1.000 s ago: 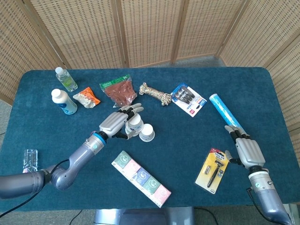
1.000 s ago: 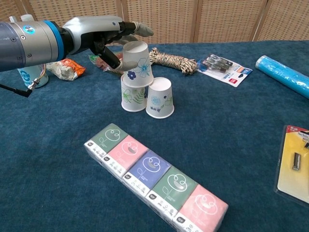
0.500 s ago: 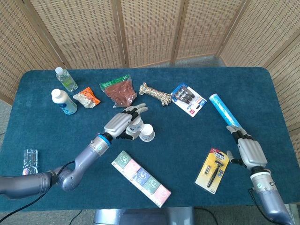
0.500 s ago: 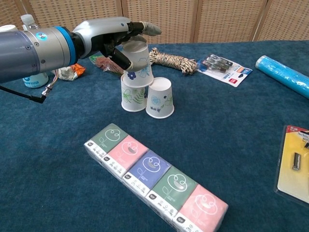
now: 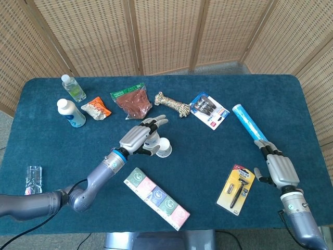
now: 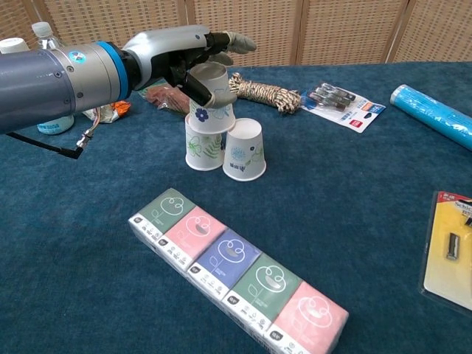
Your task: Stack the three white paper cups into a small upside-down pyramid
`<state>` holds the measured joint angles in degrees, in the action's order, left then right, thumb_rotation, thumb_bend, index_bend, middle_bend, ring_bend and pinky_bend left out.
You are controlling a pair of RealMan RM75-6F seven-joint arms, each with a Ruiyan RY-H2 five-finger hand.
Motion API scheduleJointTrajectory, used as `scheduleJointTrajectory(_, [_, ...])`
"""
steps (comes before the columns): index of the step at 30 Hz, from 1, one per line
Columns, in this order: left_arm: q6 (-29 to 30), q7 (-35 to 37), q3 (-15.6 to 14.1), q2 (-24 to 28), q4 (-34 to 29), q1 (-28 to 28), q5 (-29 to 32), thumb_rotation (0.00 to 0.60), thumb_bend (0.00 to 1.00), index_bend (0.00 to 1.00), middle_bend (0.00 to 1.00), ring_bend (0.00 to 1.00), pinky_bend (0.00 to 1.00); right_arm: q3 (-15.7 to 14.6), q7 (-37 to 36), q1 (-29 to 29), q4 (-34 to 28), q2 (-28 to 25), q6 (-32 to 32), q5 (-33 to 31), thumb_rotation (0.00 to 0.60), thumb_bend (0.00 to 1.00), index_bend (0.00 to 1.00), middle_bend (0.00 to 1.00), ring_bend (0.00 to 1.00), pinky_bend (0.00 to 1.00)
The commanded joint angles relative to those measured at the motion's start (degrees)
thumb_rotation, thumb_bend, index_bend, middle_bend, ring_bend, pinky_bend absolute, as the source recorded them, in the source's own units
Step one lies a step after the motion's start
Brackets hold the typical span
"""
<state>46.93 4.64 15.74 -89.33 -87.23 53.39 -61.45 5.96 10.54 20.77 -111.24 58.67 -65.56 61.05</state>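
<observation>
We are seeing three white paper cups near the middle of the blue table, each printed with a flower or leaf motif. Two are standing upside down, side by side and touching: the green-leaf cup (image 6: 202, 147) on the left and the pale-blue-flower cup (image 6: 245, 150) on the right. The third, a dark-blue-flower cup (image 6: 212, 97), is also inverted and is tilting above them, mostly over the left cup, its rim sitting on that cup's upturned base. From the head view the group (image 5: 158, 146) is showing only partly.
</observation>
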Motion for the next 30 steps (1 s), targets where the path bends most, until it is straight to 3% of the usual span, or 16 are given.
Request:
scheduleJointTrajectory(1, [-1.0,-0.9,0.0,1.4,-0.7,0.3,0.2,0.6,0.48,0.0,0.0,0.0,0.03,0.0,-0.1,0.0,0.0,0.0,0.0,0.1,0.6,0.48,0.0,0.0,0.0,0.18])
scheduleJointTrajectory(10, [-7.6,-7.9,-1.1,9.4,-5.9,3.6,6.0,0.6,0.48,0.0,0.0,0.0,0.0,0.1,-0.2,0.0,0.1,0.3,0.2,0.3,0.6,0.48,0.0,0.0,0.0,0.18])
scheduleJointTrajectory(14, [-8.0,-10.7,-2.0,10.2,-6.6,5.0,9.4,0.6,0.48,0.0,0.0,0.0,0.01,0.1,-0.2,-0.1,0.1,0.2,0.2,0.2,0.6,0.48,0.0,0.0,0.0,0.18])
scheduleJointTrajectory(20, [-4.3,-15.0,-3.2,8.5,-5.9,6.2,12.3,0.6,0.48,0.09,0.0,0.0,0.19,0.1,-0.7,-0.4,0.3,0.0,0.2,0.2,0.6,0.49,0.0,0.0,0.0,0.18])
scheduleJointTrajectory(25, [-0.7,-16.5,-3.1,6.5,-5.3,6.1,12.7,0.6,0.49,0.22,0.0,0.0,0.37,0.2,-0.8,-0.4,0.3,-0.1,0.2,0.2,0.6,0.49,0.0,0.0,0.0,0.18])
scheduleJointTrajectory(30, [0.8,-16.6,-2.9,5.7,-4.7,5.7,12.0,0.6,0.49,0.29,0.02,0.0,0.42,0.3,-0.9,-0.4,0.3,0.0,0.3,0.1,0.6,0.49,0.0,0.0,0.0,0.18])
